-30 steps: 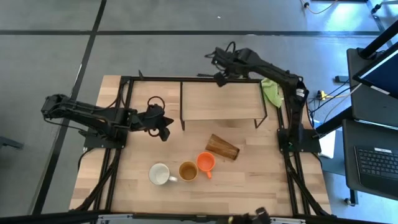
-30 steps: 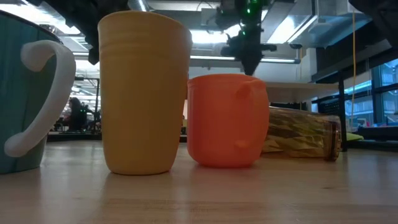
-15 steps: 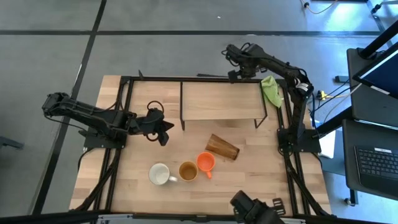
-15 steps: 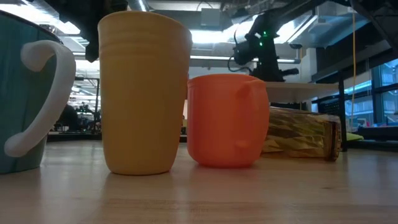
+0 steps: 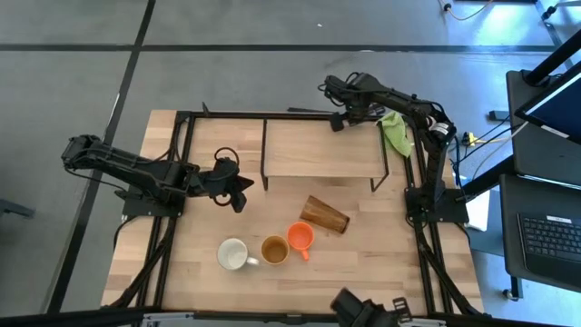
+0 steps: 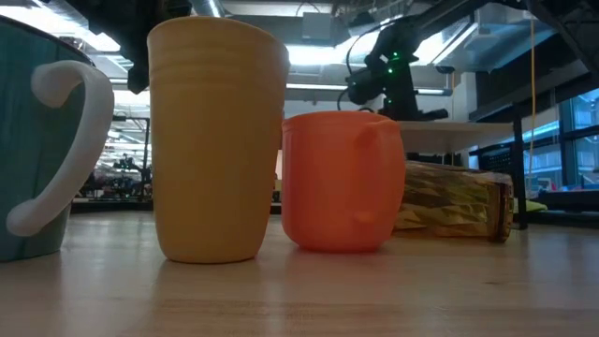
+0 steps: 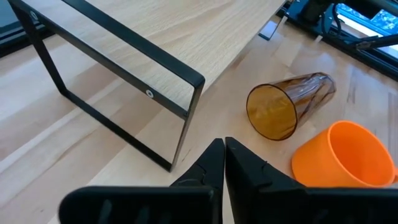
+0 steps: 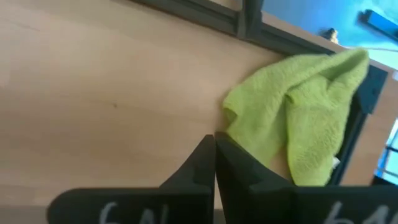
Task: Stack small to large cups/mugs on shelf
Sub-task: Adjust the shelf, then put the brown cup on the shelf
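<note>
Three vessels stand upright in a row near the table's front: a white mug, a tan-yellow mug and a small orange cup. Behind them an amber tumbler lies on its side, mouth turned toward my left gripper. The shelf stands on its black legs at the far middle of the table, its board bare. My left gripper hovers shut left of the shelf's near left leg. My right gripper is shut over the shelf's far edge, pointing steeply down, beside the green cloth.
The green cloth lies off the shelf's far right corner. Black frame rails run along the table's sides and far edge. Bare tabletop lies right of the cups. A dark object shows at the near edge.
My right gripper has come down toward the shelf's far edge and shifted a little toward the table's right, tipping to point more steeply down. The cups and the tumbler have stayed where they were; the shelf has shifted slightly left and nearer.
</note>
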Robot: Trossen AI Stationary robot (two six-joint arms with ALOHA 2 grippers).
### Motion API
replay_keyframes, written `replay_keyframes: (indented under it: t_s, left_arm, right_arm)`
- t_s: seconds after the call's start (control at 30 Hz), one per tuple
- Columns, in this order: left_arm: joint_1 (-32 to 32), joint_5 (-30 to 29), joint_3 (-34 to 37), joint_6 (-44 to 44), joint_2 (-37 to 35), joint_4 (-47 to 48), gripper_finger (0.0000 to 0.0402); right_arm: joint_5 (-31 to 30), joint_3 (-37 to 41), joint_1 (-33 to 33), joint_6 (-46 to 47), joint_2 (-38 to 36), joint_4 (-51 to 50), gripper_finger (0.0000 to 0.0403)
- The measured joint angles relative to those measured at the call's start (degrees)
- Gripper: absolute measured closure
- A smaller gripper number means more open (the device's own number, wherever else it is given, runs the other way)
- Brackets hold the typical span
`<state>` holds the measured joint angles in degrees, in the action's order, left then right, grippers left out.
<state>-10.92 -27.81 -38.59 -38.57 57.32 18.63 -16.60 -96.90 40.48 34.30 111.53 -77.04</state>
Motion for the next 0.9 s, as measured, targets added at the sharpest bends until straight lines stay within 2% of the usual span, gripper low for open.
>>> replay_keyframes:
  t_s: [0.33,0.4,0.57,0.67,0.77,0.9]
  left_arm:
    - [0.00,0.01,0.00,1.57,0.00,0.22,0.0398]
    - [0.00,0.02,0.00,1.62,0.00,0.24,0.0395]
    - [0.00,0.28,0.00,2.12,0.00,0.26,0.0393]
    - [0.02,0.73,0.00,3.30,0.00,0.26,0.0393]
    - [0.02,1.54,0.00,4.49,0.00,0.24,0.0398]
    - [0.02,1.81,0.00,4.79,0.00,0.24,0.0399]
  right_arm:
    - [-1.71,-0.02,-2.68,4.58,-0.69,-3.75,0.0389]
    - [-4.66,-0.02,-3.51,6.45,-1.56,-3.67,0.0389]
    - [-17.21,-2.48,-5.20,7.10,-5.60,-0.26,0.0382]
    - [-20.08,-6.68,-5.21,2.47,-9.03,5.22,0.0375]
    - [-15.97,-10.43,-7.04,-3.80,-13.29,12.47,0.0368]
    - [2.43,-11.47,-11.83,-11.88,-19.99,19.87,0.0363]
